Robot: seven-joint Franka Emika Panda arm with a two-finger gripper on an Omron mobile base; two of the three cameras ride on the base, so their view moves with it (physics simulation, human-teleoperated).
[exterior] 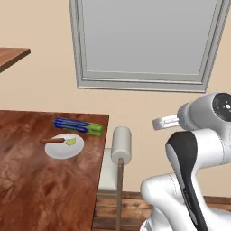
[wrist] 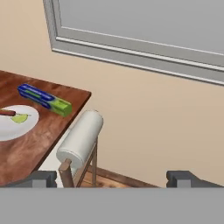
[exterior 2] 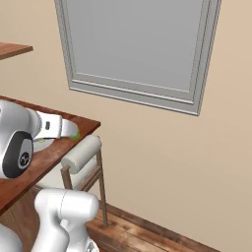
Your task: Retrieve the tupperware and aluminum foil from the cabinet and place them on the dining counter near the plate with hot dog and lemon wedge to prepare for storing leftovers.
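Dining counter [exterior: 40, 189] fills the lower left of the left base view, its glossy wood running to a corner beside a white cushioned stool [exterior: 121, 145]. Aluminum foil [exterior: 78, 126] lies just behind the plate [exterior: 61, 150] (middle left of that frame). On the plate rest the hot dog [exterior: 53, 140] and lemon wedge [exterior: 70, 142]. Low in the hand view, the gripper [wrist: 112, 178] has its fingers wide apart, holding nothing.

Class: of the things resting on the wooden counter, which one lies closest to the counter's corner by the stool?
The aluminum foil, the blue box with a lime-green end. It lies nearest the corner of the dining counter; the plate with hot dog and lemon wedge sits farther in.
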